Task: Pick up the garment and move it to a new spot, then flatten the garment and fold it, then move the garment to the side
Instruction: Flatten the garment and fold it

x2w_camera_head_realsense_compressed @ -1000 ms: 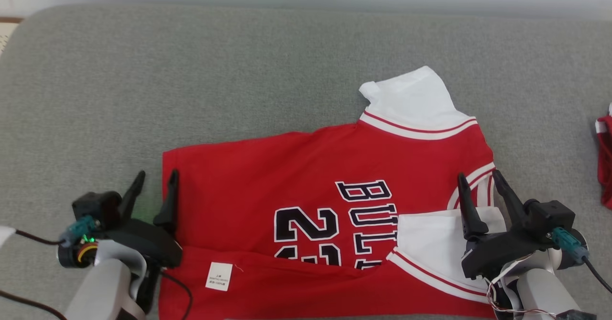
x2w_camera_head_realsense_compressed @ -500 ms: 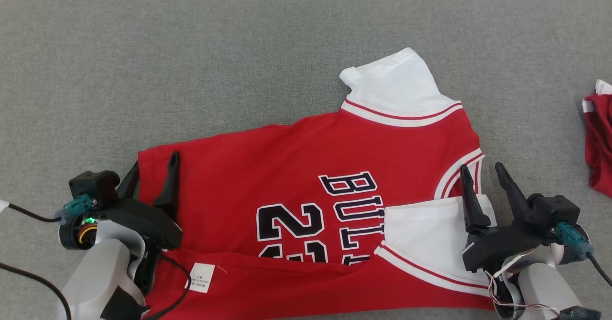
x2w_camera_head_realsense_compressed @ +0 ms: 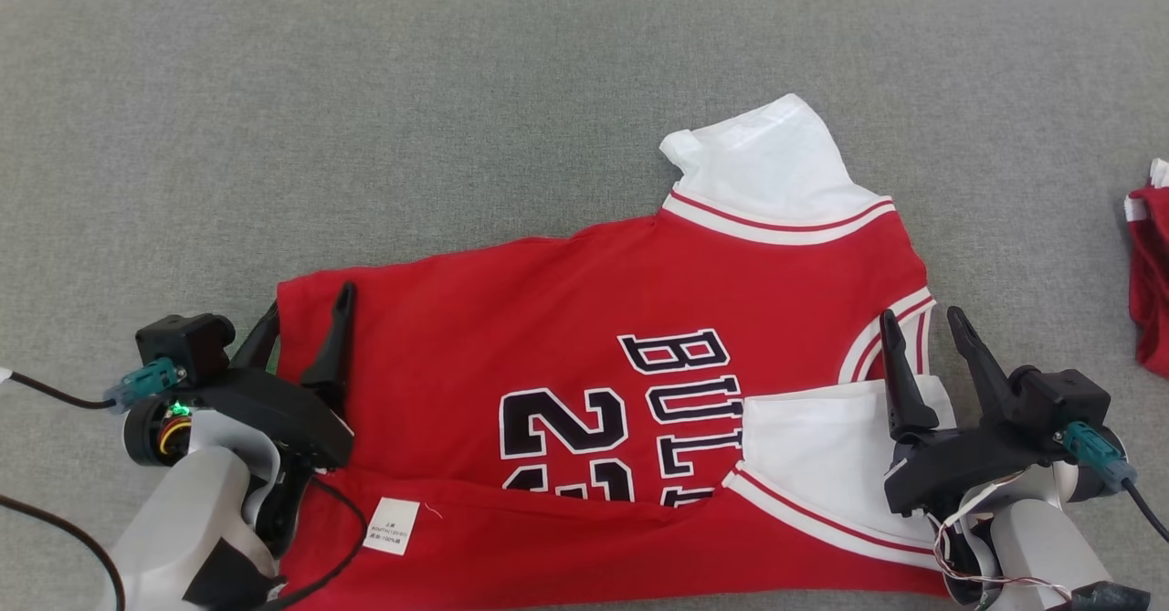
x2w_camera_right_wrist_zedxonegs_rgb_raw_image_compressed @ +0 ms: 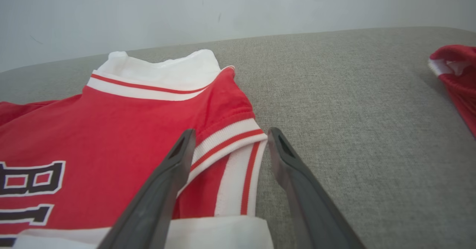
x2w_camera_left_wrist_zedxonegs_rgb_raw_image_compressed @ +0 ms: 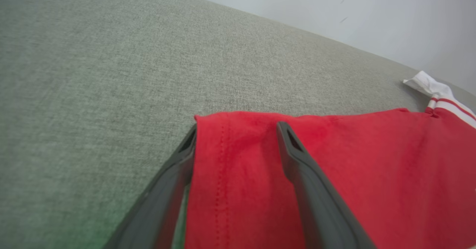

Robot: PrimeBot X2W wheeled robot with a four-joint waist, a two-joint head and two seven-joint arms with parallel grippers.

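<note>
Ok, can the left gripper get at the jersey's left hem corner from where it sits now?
Probably yes. The left gripper is open and straddles the hem corner of the jersey, one finger over the red cloth, the other at its edge by the grey cushion. Nothing lies in between.

Broad grey woven upholstered surface [x2w_camera_head_realsense_compressed: 384,136] spread across the whole scene, rounded off at its far edge, backed by a plain pale grey wall [x2w_camera_right_wrist_zedxonegs_rgb_raw_image_compressed: 238,7], wall marked by a few faint dark scuffs, everything lit evenly by soft diffuse light
</note>
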